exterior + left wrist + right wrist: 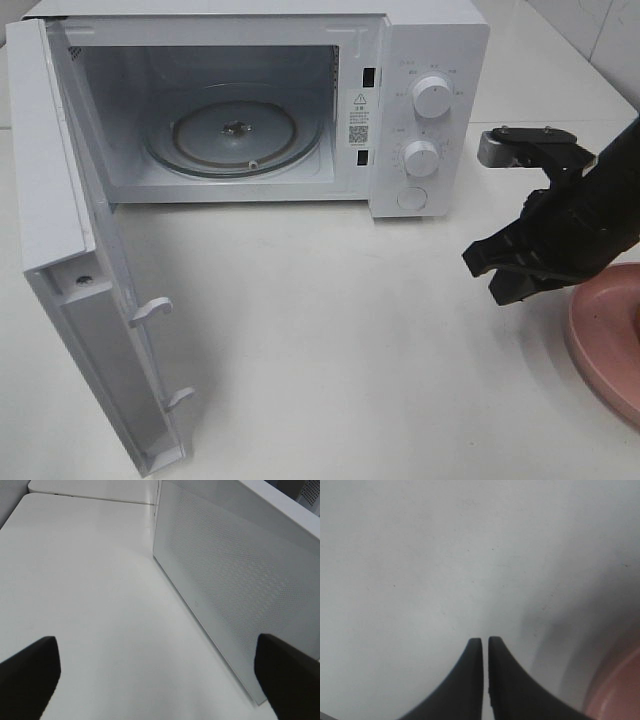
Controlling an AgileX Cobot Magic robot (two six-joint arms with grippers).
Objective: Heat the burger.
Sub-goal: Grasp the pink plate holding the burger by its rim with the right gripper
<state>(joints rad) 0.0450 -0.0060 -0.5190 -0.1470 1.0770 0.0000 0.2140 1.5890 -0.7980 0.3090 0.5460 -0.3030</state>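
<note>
Only a sliver of the burger is in view, at the right edge of the exterior view. In the exterior view my right gripper (pixel 485 272) hangs over the table at the right, just left of a pink plate (pixel 605 340). The right wrist view shows the right gripper (pixel 485 640) shut, with only a hairline gap and nothing between its fingers; the plate's rim (pixel 620 695) shows beside it. In the left wrist view my left gripper (pixel 155 645) is open wide and empty, low over the table next to the microwave door (pixel 235 580). The exterior view does not show it.
A white microwave (pixel 430 60) stands at the back with its door (pixel 90 330) swung fully open toward the front left. Its glass turntable (pixel 235 130) is bare. Bare white table (pixel 330 340) lies between the door and the right arm.
</note>
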